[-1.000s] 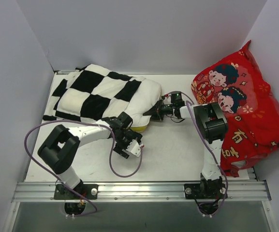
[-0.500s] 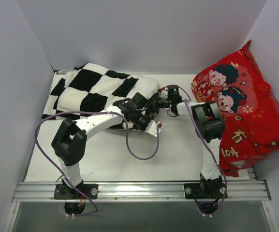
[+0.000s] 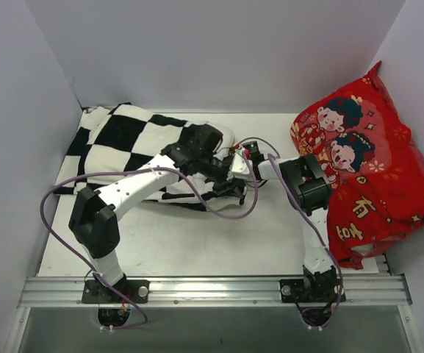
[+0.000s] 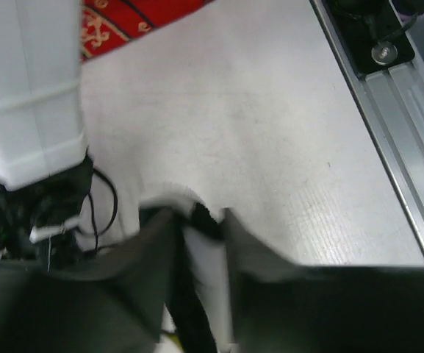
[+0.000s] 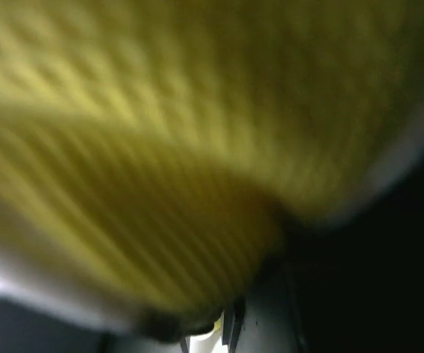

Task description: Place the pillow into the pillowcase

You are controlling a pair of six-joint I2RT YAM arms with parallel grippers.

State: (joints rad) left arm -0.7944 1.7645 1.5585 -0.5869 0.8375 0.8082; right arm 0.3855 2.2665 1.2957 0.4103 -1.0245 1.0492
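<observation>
Step in hand: stuffing, late stage. The pillowcase (image 3: 134, 140) lies on the counter (image 3: 270, 228) at about 10 o'clock in the overhead view, with its mouth facing 3 o'clock. The pillow (image 5: 160, 147) looks mostly inside, but its right end still sticks out of the mouth. Overhead I can pick out some pale fabric at the mouth. The right wrist view is filled with its yellow ribbed edge band, very close and blurred.

Both arms meet at the mouth, just above counter centre. The right end effector (image 3: 245, 157) comes in from 3 o'clock, nearly closed. The yellow band bunches down to its tips, so I read it as clenched on the pillow edge. The left end effector (image 3: 226, 178) reaches across from 8 o'clock onto the case's near corner. Its wrist view shows only dark blurred shapes and a white strip of cloth, so I cannot tell whether it is pinching the hem or has let go.

Next move, my guess: get the right end of the pillow past the hem. That calls for one side holding the hem open toward 3 o'clock while the other pushes the yellow edge toward 9 o'clock. Then release and tug the case flat.

Risk: limp cloth slides along with the push.

Writing: the red cushion (image 3: 373, 169) at 3 o'clock carries cartoon figures and gold characters, too small to read. No brand or label is legible anywhere.
</observation>
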